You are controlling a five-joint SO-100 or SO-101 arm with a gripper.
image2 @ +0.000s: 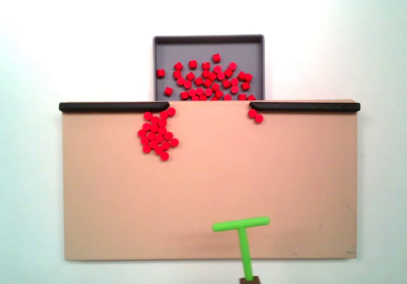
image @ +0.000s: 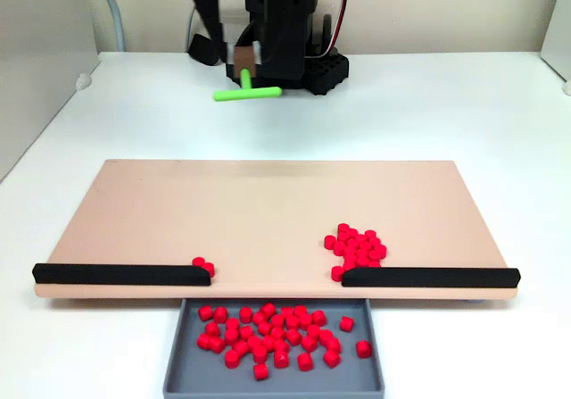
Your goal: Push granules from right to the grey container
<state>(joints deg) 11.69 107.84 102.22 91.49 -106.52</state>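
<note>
Several red granules [image: 357, 249] lie in a cluster on the tan board [image: 268, 198], just behind the inner end of the right black strip [image: 428, 277]. In a fixed view from above the same cluster of granules [image2: 157, 135] sits on the left. Two more granules [image: 203, 266] rest by the left strip's end. The grey container [image: 189, 377] stands below the gap between the strips and holds many granules; its rim [image2: 208, 38] shows from above. My gripper [image: 243, 67] is shut on a green T-shaped stick [image: 246, 92], which hovers over the board's far edge, apart from all granules.
The left black strip [image: 123, 274] and the right one line the board's front edge, leaving a gap over the container. The arm's black base [image: 317, 69] stands behind the board. From above, the green stick [image2: 241, 230] overlaps the tan board [image2: 210, 182] edge nearest the arm.
</note>
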